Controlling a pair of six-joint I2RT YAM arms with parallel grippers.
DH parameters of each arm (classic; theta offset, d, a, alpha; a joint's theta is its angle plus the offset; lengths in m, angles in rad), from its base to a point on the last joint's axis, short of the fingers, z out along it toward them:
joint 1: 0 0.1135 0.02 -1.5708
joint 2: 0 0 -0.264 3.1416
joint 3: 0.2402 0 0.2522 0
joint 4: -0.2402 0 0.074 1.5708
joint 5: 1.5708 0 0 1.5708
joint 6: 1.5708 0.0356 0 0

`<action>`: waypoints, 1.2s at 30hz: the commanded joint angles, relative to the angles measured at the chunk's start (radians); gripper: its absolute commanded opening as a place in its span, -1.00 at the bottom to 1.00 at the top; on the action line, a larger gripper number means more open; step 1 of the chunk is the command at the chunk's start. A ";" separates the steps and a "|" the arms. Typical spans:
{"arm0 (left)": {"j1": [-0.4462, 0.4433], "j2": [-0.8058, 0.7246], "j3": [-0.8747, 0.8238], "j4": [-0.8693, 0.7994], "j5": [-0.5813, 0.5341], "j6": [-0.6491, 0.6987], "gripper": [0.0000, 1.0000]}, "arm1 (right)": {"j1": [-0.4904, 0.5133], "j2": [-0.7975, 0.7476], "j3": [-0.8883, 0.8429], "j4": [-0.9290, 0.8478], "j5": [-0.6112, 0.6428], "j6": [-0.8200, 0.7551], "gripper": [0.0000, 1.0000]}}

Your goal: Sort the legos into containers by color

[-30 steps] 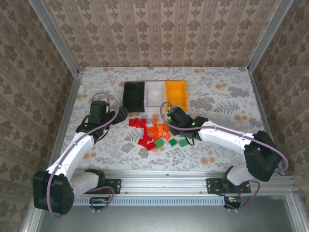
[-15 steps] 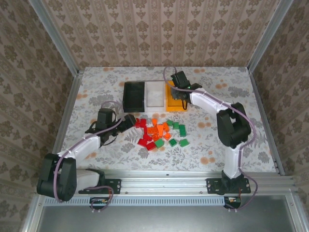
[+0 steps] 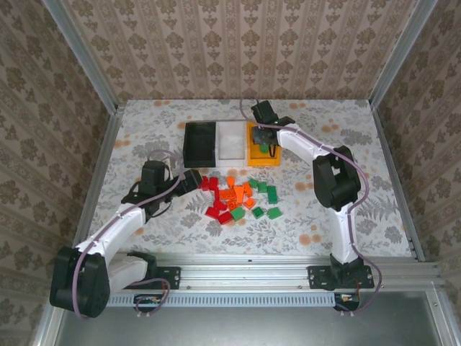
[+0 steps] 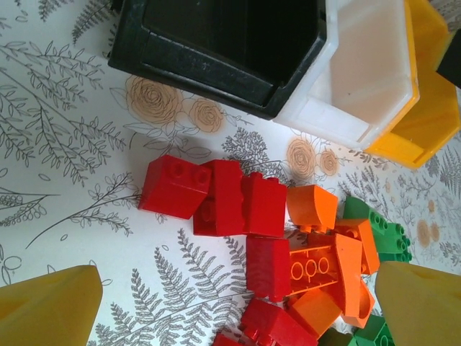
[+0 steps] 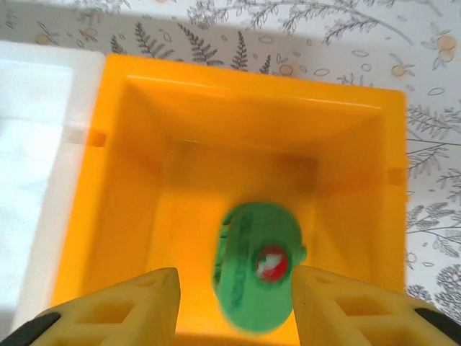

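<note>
- Right gripper hangs over the orange-yellow bin at the right end of the row, its fingers apart. A blurred green lego shows inside the bin between them.
- Left gripper is spread wide and empty, low over the red legos, just near of the black bin.
- White bin sits between the black and orange-yellow ones.
- Orange legos lie right of the red ones.

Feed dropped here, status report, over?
Left gripper open, above red bricks. Right gripper open over yellow bin. Green piece blurred inside it.
</note>
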 commanded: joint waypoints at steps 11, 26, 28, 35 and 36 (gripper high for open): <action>-0.094 0.023 -0.044 0.069 -0.003 -0.024 0.99 | 0.149 -0.536 -0.652 0.028 -0.026 0.107 0.08; -0.215 -0.019 -0.089 0.103 -0.025 -0.052 1.00 | 0.200 -0.428 -0.792 0.064 -0.096 0.099 0.23; -0.215 -0.023 -0.080 0.083 -0.030 -0.042 1.00 | 0.200 -0.405 -0.782 0.054 -0.066 0.102 0.19; -0.215 -0.028 -0.067 0.064 -0.044 -0.033 1.00 | 0.195 -0.424 -0.797 0.044 -0.006 0.116 -0.46; -0.215 -0.028 -0.062 0.060 -0.047 -0.029 1.00 | 0.195 -0.443 -0.800 0.034 0.006 0.115 -0.49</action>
